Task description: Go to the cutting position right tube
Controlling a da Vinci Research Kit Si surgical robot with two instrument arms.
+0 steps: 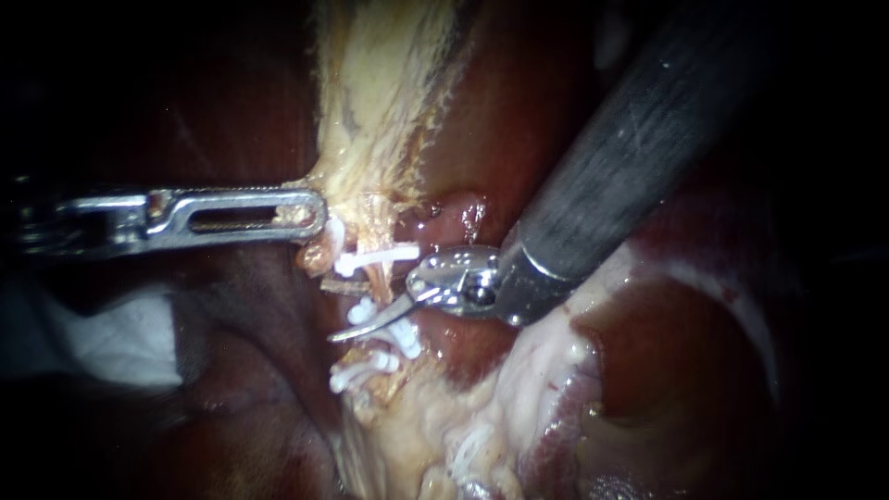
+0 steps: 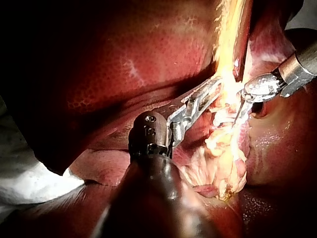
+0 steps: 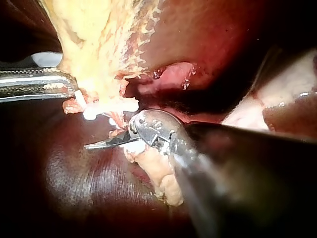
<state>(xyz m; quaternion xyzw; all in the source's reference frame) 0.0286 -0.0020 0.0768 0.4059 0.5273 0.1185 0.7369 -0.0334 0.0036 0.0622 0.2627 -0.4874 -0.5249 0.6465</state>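
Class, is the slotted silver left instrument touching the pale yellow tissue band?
Touching. Endoscope view: left instrument grips pale yellow tissue band, no gap.

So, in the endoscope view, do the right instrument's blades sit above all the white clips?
No, the right instrument has its blades below the upper clip, with the lower clips beneath them.
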